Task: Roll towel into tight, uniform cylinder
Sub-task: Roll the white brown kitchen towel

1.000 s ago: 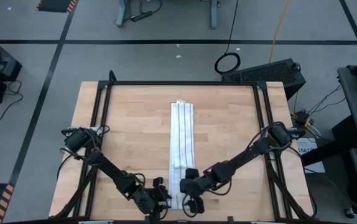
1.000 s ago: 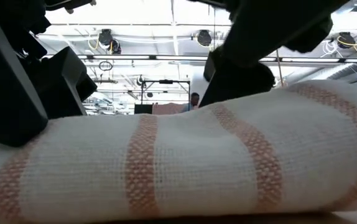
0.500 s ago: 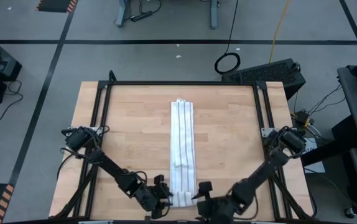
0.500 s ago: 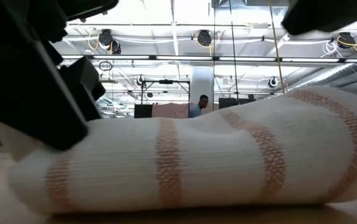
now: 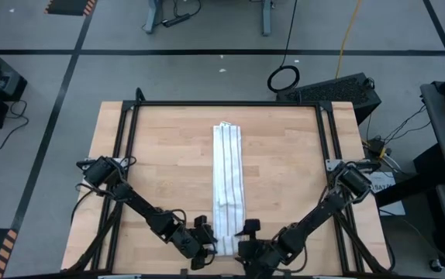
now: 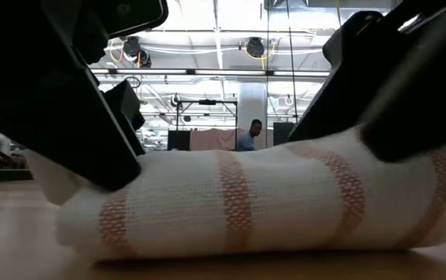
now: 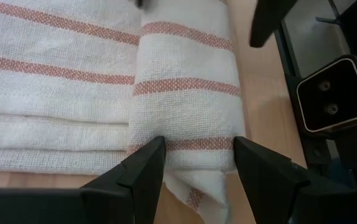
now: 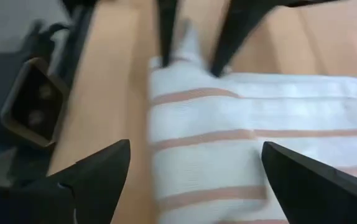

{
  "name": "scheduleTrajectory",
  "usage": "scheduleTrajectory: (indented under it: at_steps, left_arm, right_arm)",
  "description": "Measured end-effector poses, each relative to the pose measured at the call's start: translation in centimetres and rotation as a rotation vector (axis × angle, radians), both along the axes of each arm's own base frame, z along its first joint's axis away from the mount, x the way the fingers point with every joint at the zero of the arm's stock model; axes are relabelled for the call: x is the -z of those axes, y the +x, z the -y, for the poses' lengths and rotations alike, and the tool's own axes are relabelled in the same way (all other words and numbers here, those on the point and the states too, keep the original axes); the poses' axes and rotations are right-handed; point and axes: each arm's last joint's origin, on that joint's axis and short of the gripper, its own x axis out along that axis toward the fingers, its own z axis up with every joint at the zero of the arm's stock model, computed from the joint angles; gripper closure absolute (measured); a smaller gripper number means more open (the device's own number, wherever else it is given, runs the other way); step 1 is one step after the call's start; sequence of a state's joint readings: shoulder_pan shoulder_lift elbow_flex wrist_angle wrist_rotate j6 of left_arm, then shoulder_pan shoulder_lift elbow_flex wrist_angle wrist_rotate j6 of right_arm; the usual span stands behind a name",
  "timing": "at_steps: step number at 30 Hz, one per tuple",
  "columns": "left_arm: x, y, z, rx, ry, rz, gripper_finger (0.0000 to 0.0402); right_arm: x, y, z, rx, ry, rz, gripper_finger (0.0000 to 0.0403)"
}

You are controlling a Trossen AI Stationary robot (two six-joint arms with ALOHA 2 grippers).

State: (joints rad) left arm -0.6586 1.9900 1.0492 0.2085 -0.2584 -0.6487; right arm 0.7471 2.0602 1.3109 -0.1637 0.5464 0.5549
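The towel (image 5: pixel 228 178), white with thin reddish stripes, lies as a long folded strip down the middle of the wooden table. Its near end is rolled into a short roll (image 6: pixel 238 206) that rests on the tabletop. My left gripper (image 7: pixel 197 152) is at the roll's left end (image 5: pixel 209 242), shut on it. My right gripper (image 8: pixel 197 162) stands wide open at the roll's right end (image 5: pixel 244 236), a finger on either side of the roll. My left gripper pinches the left end of the roll (image 7: pixel 185 144) between its two fingers, one on the roll's near side and one on its far side. It comes from the table's left, slanting down. The roll lies on the table. My right gripper: I cannot tell whether it touches the roll.
A black metal frame (image 5: pixel 129 108) borders the tabletop. A dark camera block (image 7: pixel 331 102) sits at the near edge just beyond the roll. Bare wood lies on both sides of the strip (image 5: pixel 160 170). A person (image 6: pixel 248 134) shows far off in the room.
My right gripper has shifted only a little and is still at the towel's near end. It has turned partly and now faces the roll's right end. In the low view the roll looks lower and smaller than before.
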Motion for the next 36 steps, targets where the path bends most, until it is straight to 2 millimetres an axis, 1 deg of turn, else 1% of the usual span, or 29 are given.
scheduleTrajectory:
  at_steps: [6,9,14,18,24,26,33,36]
  left_arm:
    - [0.0,0.0,0.0,0.000,0.000,-0.001,0.0201]
    - [0.0,0.0,0.0,0.000,0.000,-0.001,0.0201]
    - [0.0,0.1,-0.1,0.000,-0.002,-0.004,0.0201]
    - [0.0,0.1,-0.1,0.000,-0.002,-0.003,0.0201]
    - [0.0,0.1,-0.1,0.004,-0.002,-0.009,0.0201]
    - [0.0,0.1,-0.2,0.004,-0.002,-0.010,0.0201]
    - [0.1,0.1,-0.1,0.008,-0.003,-0.012,0.0201]
    - [0.1,0.1,-0.1,0.008,-0.002,-0.012,0.0201]
  right_arm:
    - [-0.1,0.2,0.3,0.062,0.011,0.022,0.0049]
    - [-0.4,0.1,-0.1,0.037,0.025,0.041,0.0049]
    - [-0.3,-0.5,-0.8,0.007,0.020,0.032,0.0049]
    - [-0.3,-0.4,-0.6,-0.001,0.004,0.031,0.0049]
    - [0.9,0.1,-0.4,0.003,0.007,0.005,0.0051]
    - [1.1,0.1,-0.5,0.011,0.018,0.006,0.0057]
    - [1.2,0.0,-0.4,0.024,0.028,-0.007,0.0103]
    - [2.1,0.1,-0.3,0.052,0.036,-0.028,0.0107]
